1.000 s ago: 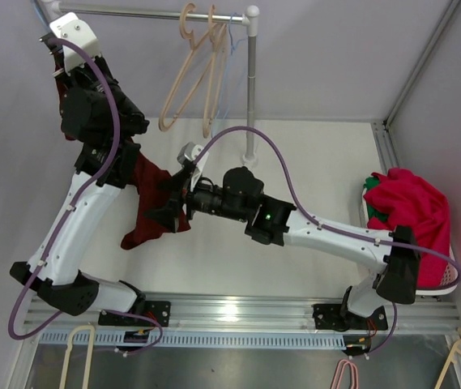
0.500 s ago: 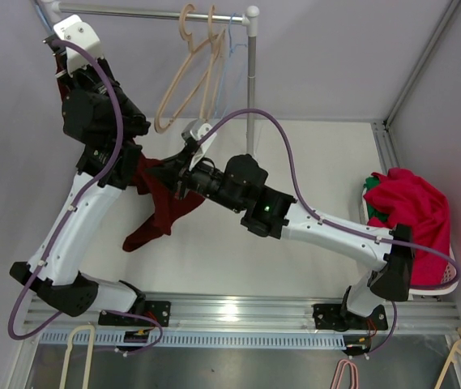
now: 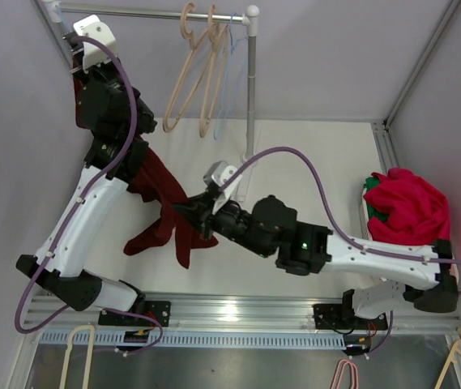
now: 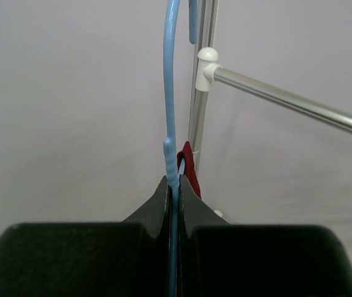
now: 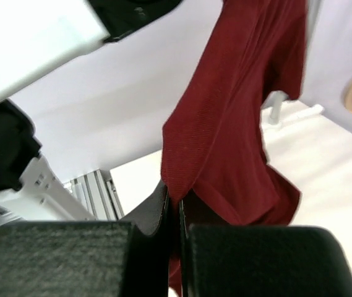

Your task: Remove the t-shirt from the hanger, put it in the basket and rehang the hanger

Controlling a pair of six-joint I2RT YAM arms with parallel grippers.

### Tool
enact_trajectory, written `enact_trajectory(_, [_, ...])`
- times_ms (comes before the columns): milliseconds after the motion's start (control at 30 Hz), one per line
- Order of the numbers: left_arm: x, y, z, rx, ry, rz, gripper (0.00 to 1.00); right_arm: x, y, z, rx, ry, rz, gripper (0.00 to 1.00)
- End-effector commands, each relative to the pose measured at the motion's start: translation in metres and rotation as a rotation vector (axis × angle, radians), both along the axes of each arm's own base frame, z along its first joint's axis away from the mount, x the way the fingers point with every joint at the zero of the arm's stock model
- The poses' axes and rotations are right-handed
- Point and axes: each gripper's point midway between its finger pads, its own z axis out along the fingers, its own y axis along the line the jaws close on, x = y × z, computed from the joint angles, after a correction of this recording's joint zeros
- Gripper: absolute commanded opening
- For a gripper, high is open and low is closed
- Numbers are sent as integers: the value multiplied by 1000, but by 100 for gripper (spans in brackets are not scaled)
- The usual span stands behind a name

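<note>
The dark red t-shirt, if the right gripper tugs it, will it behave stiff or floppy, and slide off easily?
Probably floppy: the t-shirt hangs in long loose folds. Likely light, since the right gripper pinches only a thin fold of it. It may snag on the blue hanger rather than slide off cleanly.

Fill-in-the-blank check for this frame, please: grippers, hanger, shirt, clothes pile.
1. The left gripper is shut on a hanger coloured ____.
2. The t-shirt pinched in the shut right gripper is dark ____.
3. The heap of red clothes lies on the robot's ____ side.
Missing: blue; red; right.
</note>
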Motion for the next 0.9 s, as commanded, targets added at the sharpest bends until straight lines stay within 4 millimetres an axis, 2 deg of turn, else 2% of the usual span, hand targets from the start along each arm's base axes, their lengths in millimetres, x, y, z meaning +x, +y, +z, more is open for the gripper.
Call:
enact_trajectory(0, [11, 0, 16, -11, -80, -53, 1, -28, -47, 28, 54, 3, -31, 0])
enact_trajectory(33, [11, 1, 19, -17, -87, -56, 1, -31, -53, 18, 28, 18, -40, 0])
enact_trajectory(100, [15, -1, 21, -17, -87, -64, 1, -38, -69, 15, 26, 39, -58, 0])
enact_trajectory(200, [19, -2, 25, -12, -85, -66, 1, -40, -81, -16, -33, 84, -88, 0])
enact_trajectory(233, [18, -2, 28, -13, -88, -65, 1, -42, -86, -18, -29, 100, -87, 0])
enact_trajectory(300, [21, -2, 31, -8, -90, -65, 1, -46, -87, -41, -62, 142, -85, 0])
enact_trajectory(400, [18, -1, 44, -14, -117, -67, 1, -59, -81, -62, -91, 181, -55, 0])
enact_trajectory(433, [23, -3, 45, -9, -108, -66, 1, -66, -79, -68, -103, 191, -52, 0])
enact_trajectory(567, [29, -5, 48, 3, -102, -62, 1, -74, -79, -77, -122, 197, -59, 0])
enact_trajectory(633, [29, -10, 47, -18, -87, -107, 1, -69, -80, -87, -133, 202, -94, 0])
enact_trajectory(667, [25, -11, 50, -31, -82, -137, 1, -59, -77, -94, -152, 202, -119, 0])
enact_trajectory(733, [18, -17, 43, -97, -55, -226, 1, -45, -71, -93, -161, 206, -137, 0])
enact_trajectory(767, [11, -23, 46, -107, -57, -295, 1, -40, -66, -94, -170, 208, -126, 0])
enact_trajectory(800, [7, -28, 33, -146, -13, -339, 1, -18, -60, -102, -188, 211, -162, 0])
enact_trajectory(833, [-2, -31, 38, -179, -29, -382, 1, -8, -54, -94, -177, 210, -164, 0])
enact_trajectory(867, [-10, -35, 37, -193, -24, -422, 1, 3, -49, -95, -185, 212, -171, 0])
